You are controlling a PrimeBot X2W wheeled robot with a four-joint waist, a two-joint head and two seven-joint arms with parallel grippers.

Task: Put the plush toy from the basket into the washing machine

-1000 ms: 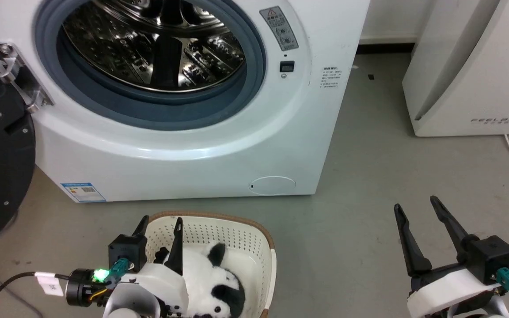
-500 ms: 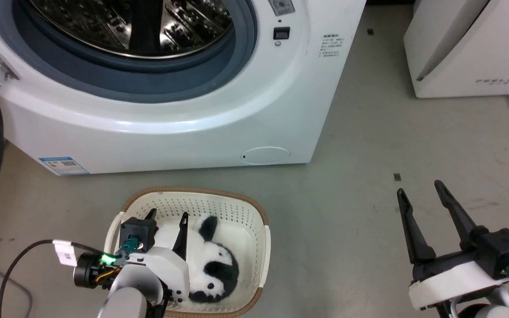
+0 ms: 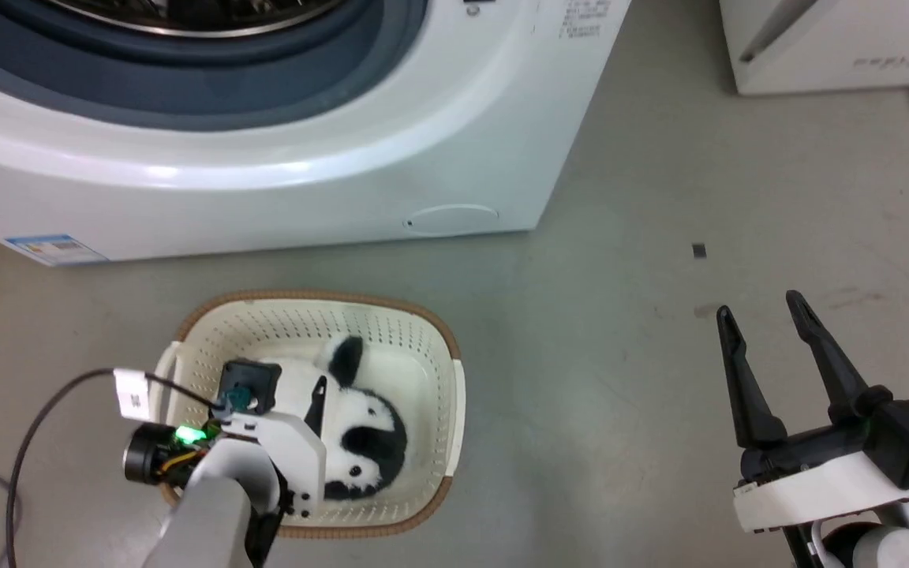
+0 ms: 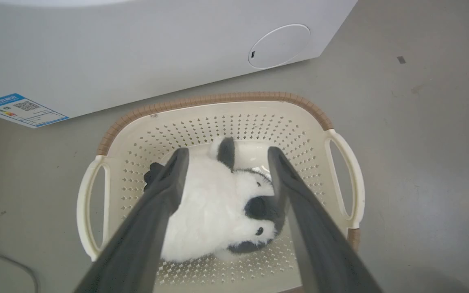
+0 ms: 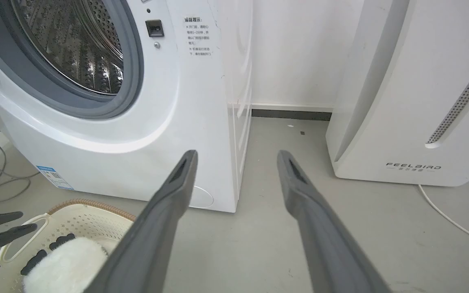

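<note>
Inside cream plastic basket (image 4: 226,97) with little holes: fluffy black-and-white panda toy (image 4: 206,203). Left fingers (image 4: 163,199) spread wide over it; right fingers (image 5: 165,219) wide, empty.

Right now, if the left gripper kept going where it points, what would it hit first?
Probably the plush toy in the basket: the open left gripper points straight at its body. The gap between them is unclear.

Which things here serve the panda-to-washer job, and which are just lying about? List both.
Job: plush toy, basket, washing machine, left hand.
Lying about: FEELBIRD appliance, dark floor scrap, idle right hand.
</note>
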